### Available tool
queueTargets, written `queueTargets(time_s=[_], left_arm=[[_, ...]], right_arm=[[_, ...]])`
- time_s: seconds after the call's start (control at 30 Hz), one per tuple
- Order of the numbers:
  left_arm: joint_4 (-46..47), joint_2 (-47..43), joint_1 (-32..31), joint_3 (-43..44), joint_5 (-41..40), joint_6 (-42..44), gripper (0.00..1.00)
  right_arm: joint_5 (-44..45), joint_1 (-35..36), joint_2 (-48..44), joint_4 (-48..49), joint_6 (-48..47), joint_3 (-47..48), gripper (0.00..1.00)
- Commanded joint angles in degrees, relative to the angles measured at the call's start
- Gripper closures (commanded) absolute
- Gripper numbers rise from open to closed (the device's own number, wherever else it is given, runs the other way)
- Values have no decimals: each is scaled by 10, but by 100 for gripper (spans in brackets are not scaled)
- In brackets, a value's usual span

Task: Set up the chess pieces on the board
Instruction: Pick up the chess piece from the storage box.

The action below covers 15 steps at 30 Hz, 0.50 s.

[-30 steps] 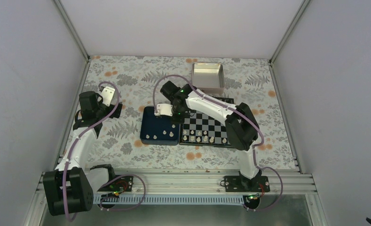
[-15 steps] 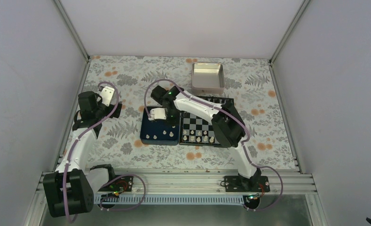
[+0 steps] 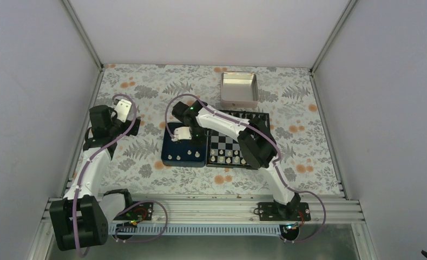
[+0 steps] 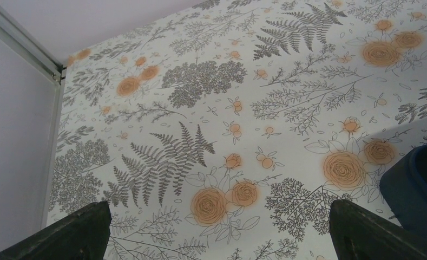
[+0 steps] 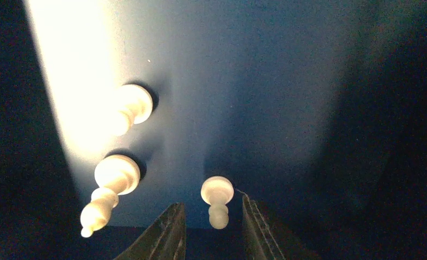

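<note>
Pickup is the step we judge to be in hand. The right gripper is down in the tray, and a white pawn stands upright between its fingers. The jaws are narrowly parted with a sliver of gap on each side, so we see nothing gripped yet. Two more pieces stand to the pawn's left on the tray floor. Next, by our reckoning, comes a gentle pinch on the pawn and a straight lift clear of the tray wall. Then it's a short carry right to the board, which lies just beside the tray with pieces lined along its near rows. The right arm leans from its base across the board, elbow above the squares, wrist tipped down into the tray. The left arm is folded at the left side. The left gripper gapes wide and empty over the flowered bench, apart from the pieces.
</note>
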Motion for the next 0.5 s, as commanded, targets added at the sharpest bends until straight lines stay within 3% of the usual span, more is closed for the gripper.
queueTargets(time_s=[0.0,0.47], left_arm=[[-2,-11,5,-2,17,3,0],[-4,-14,10,-2,30,5,0]], right_arm=[[21,7,15,-15,1,18,71],[17,7,57,-32,4,53,72]])
